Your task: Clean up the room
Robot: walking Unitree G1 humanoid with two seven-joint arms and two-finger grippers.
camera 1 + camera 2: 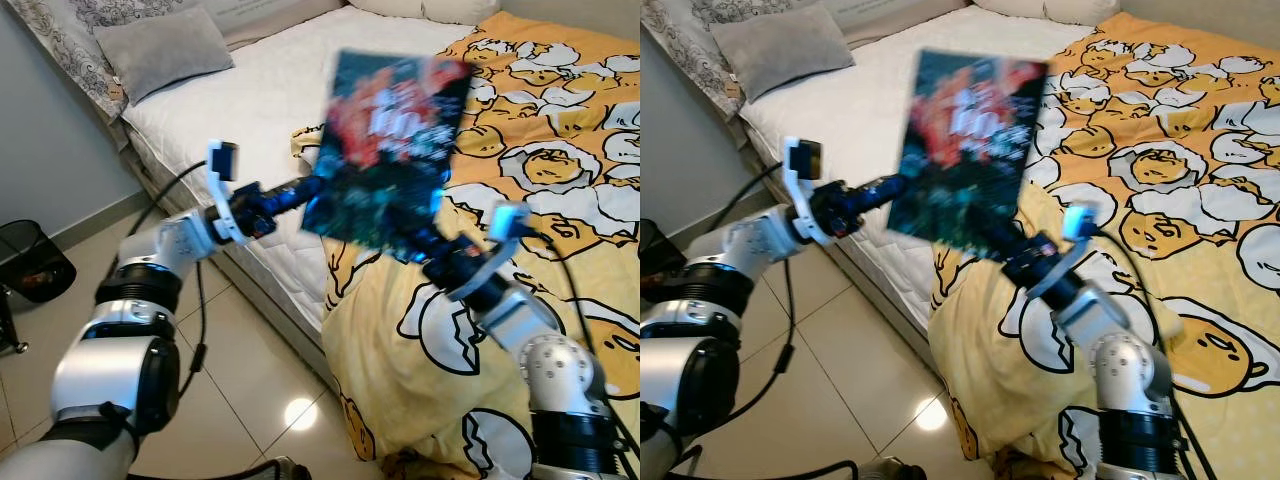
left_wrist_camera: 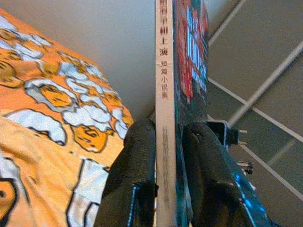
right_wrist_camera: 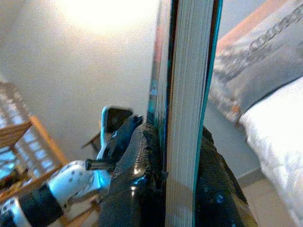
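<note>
Both grippers, left gripper point(image 1: 308, 190) and right gripper point(image 1: 405, 245), pinch 1 book point(image 1: 385, 150) that we hold upright in the air over the bed point(image 1: 270, 110) edge, likely so that neither pair of fingers carries it alone while we lift it off for tidying. We count 2 grippers, each clamped across the book's thickness, the left at its side edge by the spine and the right at its side edge opposite the spine, plus 1 yellow blanket point(image 1: 540, 200), 1 grey pillow point(image 1: 165, 50) and 1 bin point(image 1: 30, 262) on the floor.
</note>
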